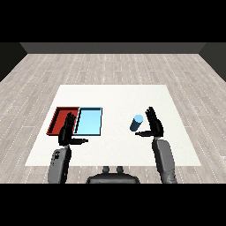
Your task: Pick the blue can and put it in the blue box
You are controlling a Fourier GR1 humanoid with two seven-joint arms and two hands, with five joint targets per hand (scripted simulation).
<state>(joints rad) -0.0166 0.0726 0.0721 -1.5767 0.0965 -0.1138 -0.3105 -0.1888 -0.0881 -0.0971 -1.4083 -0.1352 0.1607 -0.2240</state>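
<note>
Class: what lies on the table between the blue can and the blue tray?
Nothing: in the head view, only bare white table separates the blue can from the blue tray.

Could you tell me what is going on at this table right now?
A humanoid robot is working toward a blue can on the white table. Its right hand is open right beside the can, fingers straight and thumb out, not curled round it. The left hand, also open, hovers over the near edge between the red tray and the light blue tray. The can lies well to the right of both trays, not yet picked up.
</note>
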